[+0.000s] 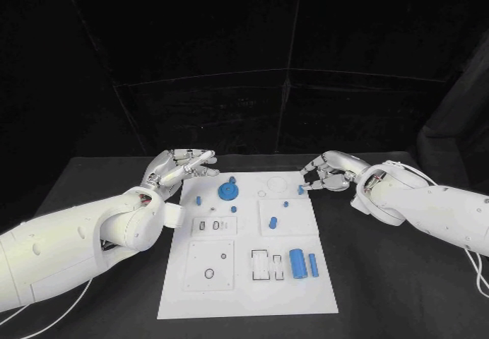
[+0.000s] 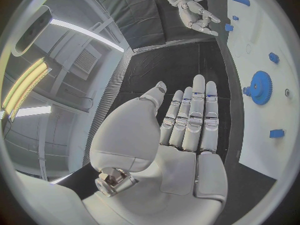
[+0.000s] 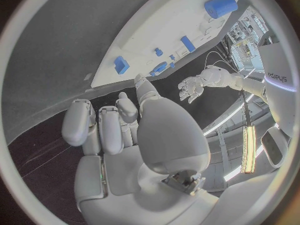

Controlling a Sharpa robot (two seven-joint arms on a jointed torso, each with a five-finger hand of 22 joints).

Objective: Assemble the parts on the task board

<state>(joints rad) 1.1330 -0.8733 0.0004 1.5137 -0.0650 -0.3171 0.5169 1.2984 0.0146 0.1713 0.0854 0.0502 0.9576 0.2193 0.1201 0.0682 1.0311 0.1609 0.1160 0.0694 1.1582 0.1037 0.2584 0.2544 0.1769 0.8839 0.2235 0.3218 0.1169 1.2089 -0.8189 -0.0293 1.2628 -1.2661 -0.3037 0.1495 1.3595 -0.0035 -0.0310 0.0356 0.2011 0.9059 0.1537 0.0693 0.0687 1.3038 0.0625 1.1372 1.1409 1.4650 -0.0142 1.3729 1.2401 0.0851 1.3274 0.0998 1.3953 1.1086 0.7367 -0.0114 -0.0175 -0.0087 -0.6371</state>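
Flanking the flat white task board [image 1: 244,282], left hand [image 1: 181,168] spreads empty, right hand [image 1: 331,171] curls empty.

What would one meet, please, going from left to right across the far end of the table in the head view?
Left hand → blue gear → small blue part at the board's right edge → right hand.
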